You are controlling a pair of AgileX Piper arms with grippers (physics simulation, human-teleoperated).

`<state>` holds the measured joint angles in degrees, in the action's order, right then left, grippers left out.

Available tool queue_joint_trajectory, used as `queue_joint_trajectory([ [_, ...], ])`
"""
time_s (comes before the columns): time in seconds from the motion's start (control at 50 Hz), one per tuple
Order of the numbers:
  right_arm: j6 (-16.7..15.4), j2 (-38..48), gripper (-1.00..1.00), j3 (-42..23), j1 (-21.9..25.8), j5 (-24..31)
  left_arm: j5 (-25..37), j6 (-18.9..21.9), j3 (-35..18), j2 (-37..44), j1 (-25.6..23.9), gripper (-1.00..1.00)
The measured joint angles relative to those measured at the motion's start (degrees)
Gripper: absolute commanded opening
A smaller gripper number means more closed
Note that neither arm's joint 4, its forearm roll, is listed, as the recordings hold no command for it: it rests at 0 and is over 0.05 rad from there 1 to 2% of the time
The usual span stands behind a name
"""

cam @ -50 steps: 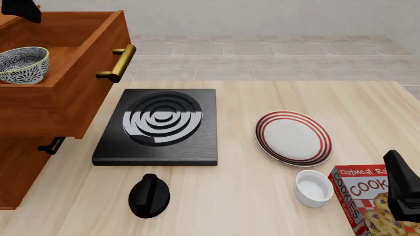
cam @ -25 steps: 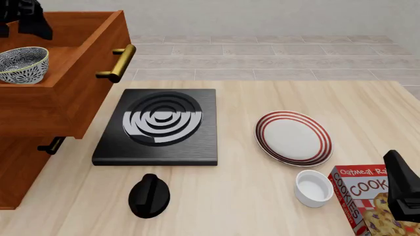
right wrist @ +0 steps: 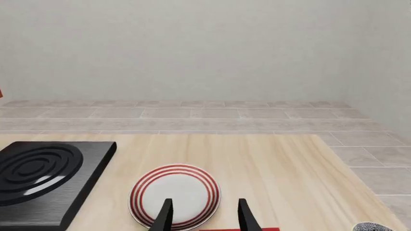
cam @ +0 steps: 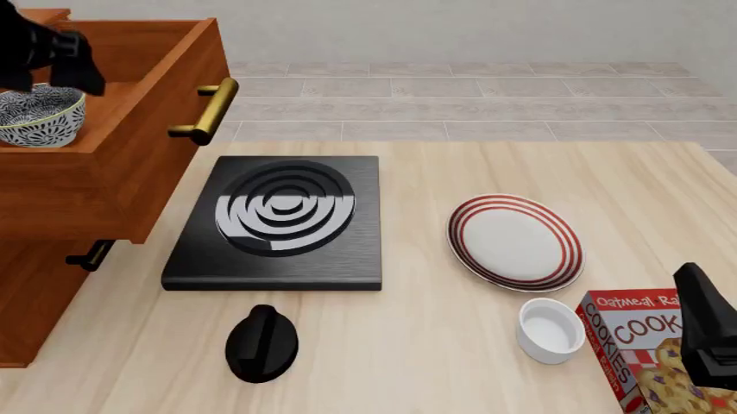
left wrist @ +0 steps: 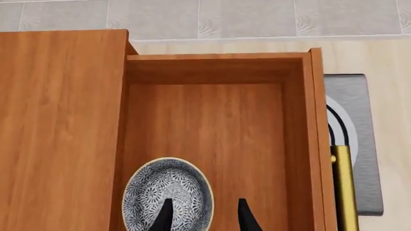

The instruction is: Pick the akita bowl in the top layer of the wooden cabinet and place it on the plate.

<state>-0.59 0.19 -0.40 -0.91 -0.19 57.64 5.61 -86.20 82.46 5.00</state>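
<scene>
The akita bowl sits upright, mouth up, on the floor of the pulled-out top layer of the wooden cabinet, at about 10 o'clock in the front view. The drawer stands open so the bowl can be reached from above. Being round, the bowl has no long axis across the drawer; its one axis runs vertically through the rim.

The left gripper hangs over the drawer with its 2 fingers parted and nothing between them. In the left wrist view 1 fingertip lies over the bowl's inside and the other over bare drawer wood beside it, so they appear to straddle the rim wall. That suits a pinch on the rim rather than a span across the whole bowl. How far above the rim the tips are is hard to tell from these views.

The plate lies flat on the table at about 3 o'clock, well apart from the cabinet, with the black stove block between them. The right gripper is parked near 5 o'clock, its fingers spread and empty, facing the plate and clear of the left arm's likely path.
</scene>
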Motion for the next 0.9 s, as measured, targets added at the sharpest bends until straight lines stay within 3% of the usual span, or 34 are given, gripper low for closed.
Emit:
queue_joint_trajectory([
  [0.9, 0.1, -0.1, 1.00, -0.1, 0.0, 0.1, -3.1, -0.7, 6.6, -1.1, -0.3, 1.00],
])
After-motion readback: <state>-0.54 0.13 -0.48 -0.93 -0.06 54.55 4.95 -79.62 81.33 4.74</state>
